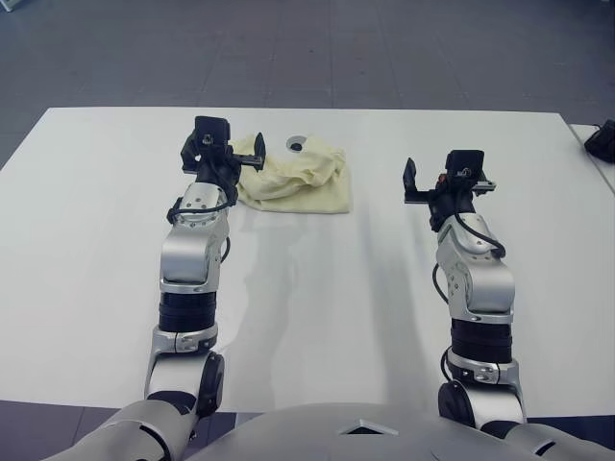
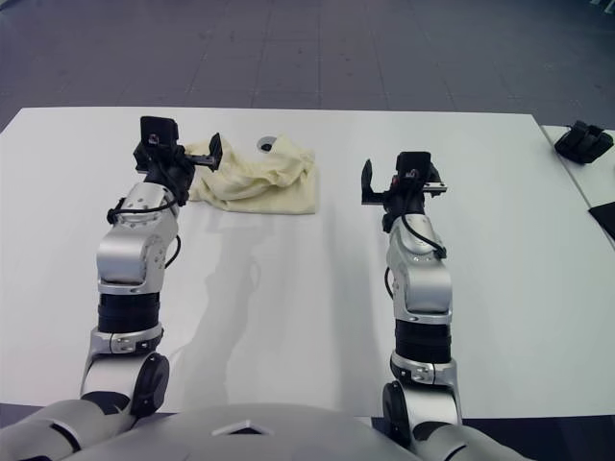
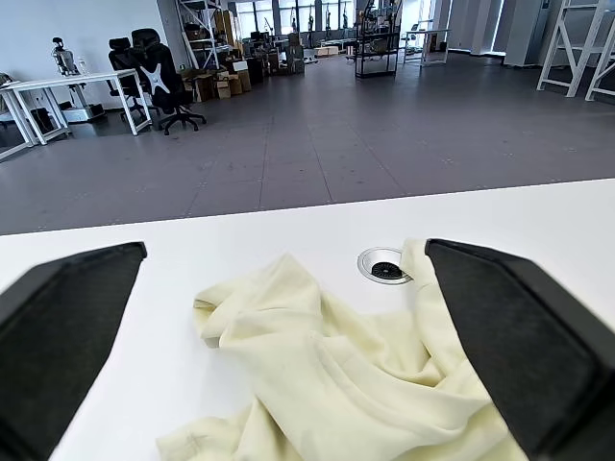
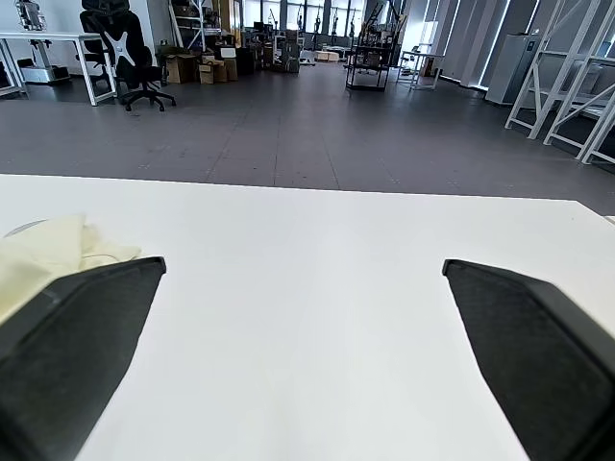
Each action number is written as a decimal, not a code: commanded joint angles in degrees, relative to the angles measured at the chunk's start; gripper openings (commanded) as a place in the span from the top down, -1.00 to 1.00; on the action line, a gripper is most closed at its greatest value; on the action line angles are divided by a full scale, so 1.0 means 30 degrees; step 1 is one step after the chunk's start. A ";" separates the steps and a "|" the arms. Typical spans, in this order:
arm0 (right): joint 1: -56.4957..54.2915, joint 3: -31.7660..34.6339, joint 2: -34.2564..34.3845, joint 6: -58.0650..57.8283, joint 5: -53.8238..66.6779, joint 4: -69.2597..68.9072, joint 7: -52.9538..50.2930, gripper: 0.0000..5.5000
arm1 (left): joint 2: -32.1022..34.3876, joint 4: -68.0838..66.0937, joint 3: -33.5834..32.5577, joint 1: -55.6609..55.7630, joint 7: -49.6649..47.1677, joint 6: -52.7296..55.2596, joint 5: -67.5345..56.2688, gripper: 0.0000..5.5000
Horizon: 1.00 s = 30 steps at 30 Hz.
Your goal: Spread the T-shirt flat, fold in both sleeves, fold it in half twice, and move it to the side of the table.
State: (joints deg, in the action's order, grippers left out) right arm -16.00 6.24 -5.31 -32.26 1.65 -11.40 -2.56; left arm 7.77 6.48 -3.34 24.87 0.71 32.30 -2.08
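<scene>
Left gripper [image 1: 224, 151], jaws wide, beside crumpled pale-yellow T-shirt [image 1: 298, 178], soft bunched folds near smooth white table's [image 1: 96, 192] far edge; right gripper [image 1: 447, 182] equally wide, well apart from cloth.

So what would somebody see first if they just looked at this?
Probably the crumpled pale yellow T-shirt, bunched up on the far part of the white table. Next come the robot's arms: the left gripper sits open at the shirt's left edge, and the right gripper is open over bare table off to the shirt's right.
</scene>
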 commanded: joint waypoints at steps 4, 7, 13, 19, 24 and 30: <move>-0.0087 0.0053 0.0053 -0.0231 0.0067 -0.0100 -0.0057 -0.95 | 0.0068 0.0033 -0.0133 0.0181 0.0070 0.0106 -0.0048 -0.96; -0.0058 0.0023 0.0078 -0.0232 0.0055 -0.0112 -0.0076 -0.95 | 0.0074 0.0035 -0.0137 0.0174 0.0084 0.0116 -0.0074 -0.96; -0.0121 -0.0032 0.0045 -0.0237 0.0066 -0.0038 -0.0007 -0.95 | 0.0040 0.0045 -0.0162 0.0124 0.0013 0.0111 -0.0087 -0.96; -0.0216 -0.0038 0.0010 -0.0280 0.0062 0.0009 0.0041 -0.95 | -0.0008 0.0001 -0.0189 0.0166 -0.0036 0.0127 -0.0086 -0.96; -0.0183 -0.0089 0.0046 -0.0296 0.0059 -0.0014 0.0063 -0.95 | -0.0018 0.0059 -0.0276 -0.0014 -0.0093 0.0141 -0.0078 -0.96; -0.0162 -0.0069 0.0111 -0.0293 0.0054 -0.0027 -0.0003 -0.95 | 0.0332 -0.1027 -0.0173 0.0348 0.0191 -0.0236 0.0132 -0.96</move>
State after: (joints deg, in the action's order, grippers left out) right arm -16.01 6.11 -5.27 -32.72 1.64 -11.40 -2.46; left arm 7.82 5.97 -4.04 24.88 0.71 32.23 -2.29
